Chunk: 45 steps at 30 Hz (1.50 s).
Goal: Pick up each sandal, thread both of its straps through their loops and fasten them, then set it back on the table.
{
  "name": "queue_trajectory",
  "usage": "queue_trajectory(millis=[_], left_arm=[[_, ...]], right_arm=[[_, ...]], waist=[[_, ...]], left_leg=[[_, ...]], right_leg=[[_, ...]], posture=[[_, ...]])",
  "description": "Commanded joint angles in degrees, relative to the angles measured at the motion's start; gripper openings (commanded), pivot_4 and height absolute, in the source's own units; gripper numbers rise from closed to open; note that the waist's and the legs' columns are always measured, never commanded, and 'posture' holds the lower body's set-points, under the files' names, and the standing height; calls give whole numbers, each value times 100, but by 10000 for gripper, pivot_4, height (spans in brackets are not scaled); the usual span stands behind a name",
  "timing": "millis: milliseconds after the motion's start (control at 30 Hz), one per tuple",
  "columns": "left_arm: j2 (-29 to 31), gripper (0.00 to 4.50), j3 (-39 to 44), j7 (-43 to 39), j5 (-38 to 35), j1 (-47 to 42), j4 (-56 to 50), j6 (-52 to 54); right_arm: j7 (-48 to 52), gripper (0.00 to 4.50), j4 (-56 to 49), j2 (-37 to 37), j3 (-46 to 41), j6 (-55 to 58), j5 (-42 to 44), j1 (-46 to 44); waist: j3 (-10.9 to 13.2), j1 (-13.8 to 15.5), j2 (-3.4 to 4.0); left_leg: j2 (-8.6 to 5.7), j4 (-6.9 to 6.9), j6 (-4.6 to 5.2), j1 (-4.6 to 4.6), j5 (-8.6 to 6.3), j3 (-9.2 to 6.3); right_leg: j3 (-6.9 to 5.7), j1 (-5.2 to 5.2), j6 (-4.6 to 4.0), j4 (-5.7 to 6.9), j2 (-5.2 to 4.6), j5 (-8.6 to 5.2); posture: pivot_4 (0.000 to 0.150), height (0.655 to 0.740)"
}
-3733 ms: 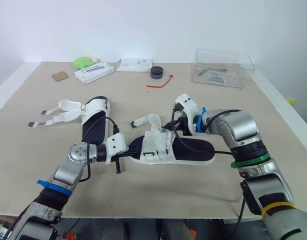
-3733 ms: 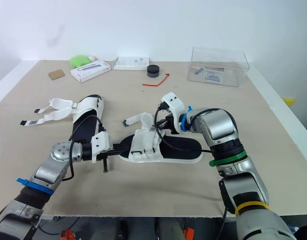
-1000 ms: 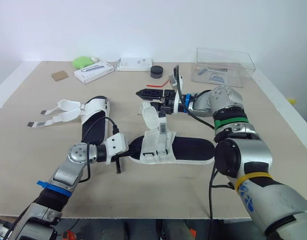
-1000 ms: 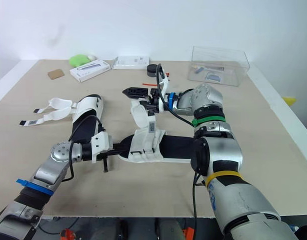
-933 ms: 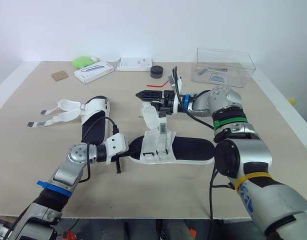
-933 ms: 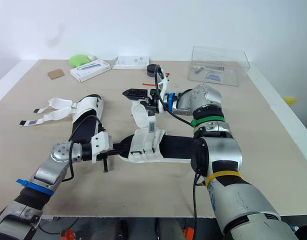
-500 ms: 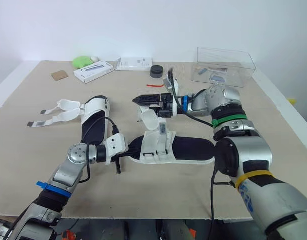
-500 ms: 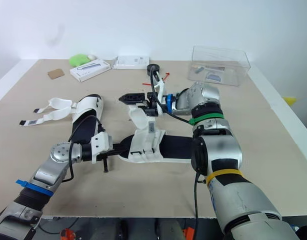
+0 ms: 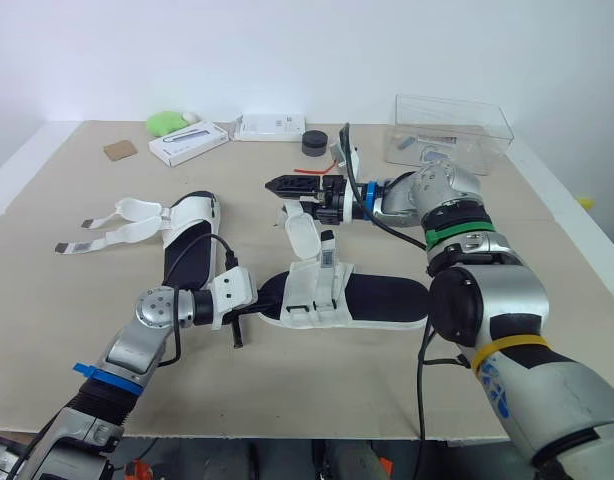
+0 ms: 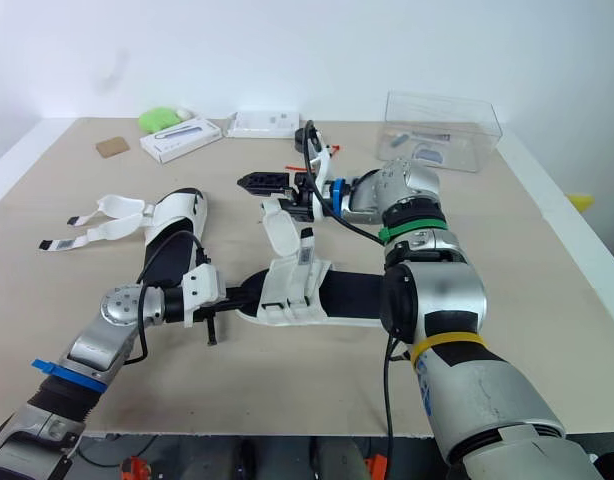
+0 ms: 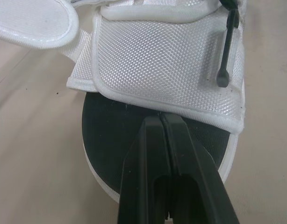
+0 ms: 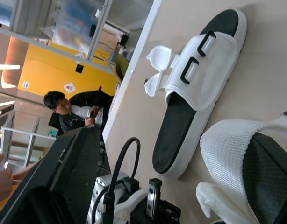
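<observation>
The near sandal (image 9: 372, 300), white with a black footbed, lies in the middle of the table. My left gripper (image 9: 249, 305) is shut, its fingertips (image 11: 161, 120) pressing on the footbed just before the front band (image 11: 167, 60). One strap (image 9: 301, 232) of this sandal stands upright. My right gripper (image 9: 292, 192) hovers open at the strap's top, and the white mesh strap (image 12: 227, 144) leans against one finger (image 12: 274, 182). The second sandal (image 9: 187, 240) lies to the left with both straps (image 9: 112, 228) spread open.
A clear plastic box (image 9: 449, 133) stands at the back right. A black round piece (image 9: 314, 144), a red tie (image 9: 315, 171), two white boxes (image 9: 189, 144), a green lump (image 9: 167, 124) and a brown card (image 9: 119, 151) line the far edge. A person (image 12: 64, 109) sits in the background.
The right gripper rose from the sandal's side and the strap came up from lying flat to upright. Over the last second it dipped slightly and rose again. Left gripper unchanged.
</observation>
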Motion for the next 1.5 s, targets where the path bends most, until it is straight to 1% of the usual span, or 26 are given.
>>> queue_trajectory(millis=[33, 200, 300, 367, 433, 467, 500, 533, 633, 667, 733, 833, 867, 933, 967, 1000, 1033, 1167, 1200, 1333, 1433, 1500], left_arm=[[99, 0, -125, 94, 360, 164, 295, 289], [102, 0, -129, 99, 358, 167, 283, 303], [99, 0, -133, 94, 358, 151, 301, 307], [96, 0, -139, 92, 361, 142, 313, 305], [92, 0, -144, 88, 361, 136, 318, 306], [90, 0, -148, 84, 359, 132, 321, 306], [87, 0, -151, 83, 358, 130, 322, 306], [86, 0, -157, 80, 360, 128, 324, 305], [80, 0, -164, 73, 356, 124, 327, 305], [79, 0, -165, 73, 356, 124, 328, 305], [78, 0, -167, 74, 358, 123, 330, 303], [76, 0, -165, 77, 356, 120, 335, 303], [76, 0, -163, 80, 353, 121, 335, 303], [79, 0, -153, 81, 346, 121, 351, 298], [79, 0, -154, 84, 346, 117, 363, 292], [77, 0, -153, 89, 340, 113, 370, 292], [74, 0, -152, 91, 337, 111, 374, 292], [34, 0, -146, 85, 334, 60, 446, 279], [25, 0, -149, 85, 332, 46, 464, 275], [-15, 0, -172, 59, 314, -2, 488, 274], [-35, 0, -176, 47, 293, -38, 505, 294], [-37, 0, -175, 34, 285, -48, 505, 302]], right_arm=[[-104, 44696, 46, -41, -367, -131, 230, -349], [-209, 44696, 85, -71, -535, -249, 192, -412], [-57, 44696, -181, -44, -335, -89, 114, -272], [52, 39673, -403, -11, -150, 91, 76, -133], [118, 32352, -660, 24, 79, 149, 22, 47], [138, 27804, -820, 44, 199, 144, -4, 159], [141, 21427, -935, 55, 267, 144, -5, 236], [149, 17981, -1040, 58, 325, 140, 2, 304], [138, 2143, -1321, 72, 399, 36, 38, 443], [145, 128, -1413, 69, 437, -63, 26, 487], [300, 128, -1719, 20, 702, -391, -109, 634], [660, 128, -2482, -83, 1217, -1028, -316, 1004], [779, 128, -2895, -122, 1377, -1365, -390, 1196], [1302, 128, -4401, -393, 2068, -2889, -855, 1953], [1479, 128, -5087, -535, 2414, -3932, -1216, 2366], [1596, 128, -5561, -659, 2665, -4727, -1492, 2693], [1672, 128, -5806, -717, 2780, -5338, -1642, 2918], [1923, 128, -5921, -1025, 3229, -8179, -2398, 3465], [1951, 128, -5863, -1064, 3284, -8611, -2486, 3517], [1632, 128, -4937, -1495, 3657, -11275, -3627, 3331], [1239, 128, -4282, -1666, 3815, -12491, -4348, 3046], [906, 128, -3941, -1738, 3867, -13104, -4819, 2901]], waist=[[0, 0, 0], [0, 0, 1], [1, 0, 1], [1, 0, 2], [1, 0, 1], [1, 0, 1], [1, 0, 2], [1, 0, 2], [2, 0, 4], [2, 0, 4], [2, 0, 4], [2, 0, 4], [3, 2, 5], [1, 25, 2], [0, 28, 4], [1, 26, 8], [2, 13, 21], [6, 4, 25], [6, 5, 25], [7, 11, 24], [7, 10, 25], [7, 12, 25]], left_leg=[[0, 0, 0, -1, 0, -1], [1, 0, 0, -10, 0, -7], [0, 0, 0, -13, 0, -8], [1, 0, 0, -15, 0, -8], [1, 0, 0, -16, 0, -11], [1, 0, 0, -16, 0, -12], [1, 0, 0, -16, 0, -12], [1, 0, 0, -16, 0, -12], [1, 1, 0, -19, 0, -12], [1, 1, 0, -19, 0, -12], [1, 1, 0, -19, 0, -13], [1, 1, 0, -20, 0, -14], [1, 1, 0, -20, 0, -14], [0, 1, 0, -20, 0, -17], [0, -1, 0, -25, 0, -23], [1, 3, -1, -29, 0, -28], [-1, -2, -1, -32, -1, -26], [-3, 7, -5, -30, -2, -11], [-4, 8, -6, -30, -1, -7], [-5, 9, -5, -22, 0, -3], [-5, 6, -5, -18, 0, 2], [-4, 5, -4, -13, 0, 4]], right_leg=[[-1, 0, -1, -2, 0, 0], [-7, -1, 0, -11, 0, 2], [-8, -1, 1, -16, 0, 5], [-8, -2, 2, -18, 0, 6], [-10, -1, 1, -19, 0, 7], [-10, 0, 2, -20, -1, 7], [-10, 0, 3, -21, -1, 8], [-11, 0, 3, -21, -1, 8], [-11, -1, 4, -21, 0, 9], [-11, -2, 4, -21, 0, 9], [-13, -1, 4, -21, 0, 9], [-15, -1, 5, -23, 1, 9], [-16, -1, 6, -24, 2, 9], [-18, 1, 7, -26, 2, 9], [-26, 3, 9, -34, 2, 10], [-40, 3, 15, -33, 7, 3], [-41, 3, 20, -41, 7, 2], [-40, 2, 35, -41, 6, 10], [-38, 2, 37, -42, 6, 16], [-37, 4, 33, -43, 8, 16], [-31, 3, 25, -42, 9, 14], [-24, 5, 20, -41, 11, 16]], posture=[[1500, 7400], [1500, 7400], [1500, 7400], [1500, 7400], [1500, 7400], [1500, 7400], [1500, 7400], [1500, 7400], [1500, 7400], [1500, 7400], [1500, 7400], [1500, 7400], [1500, 7400], [1500, 7400], [1500, 7400], [1500, 7400], [1500, 7400], [1500, 7400], [1500, 7400], [1500, 7400], [1500, 7400], [1500, 7400]])
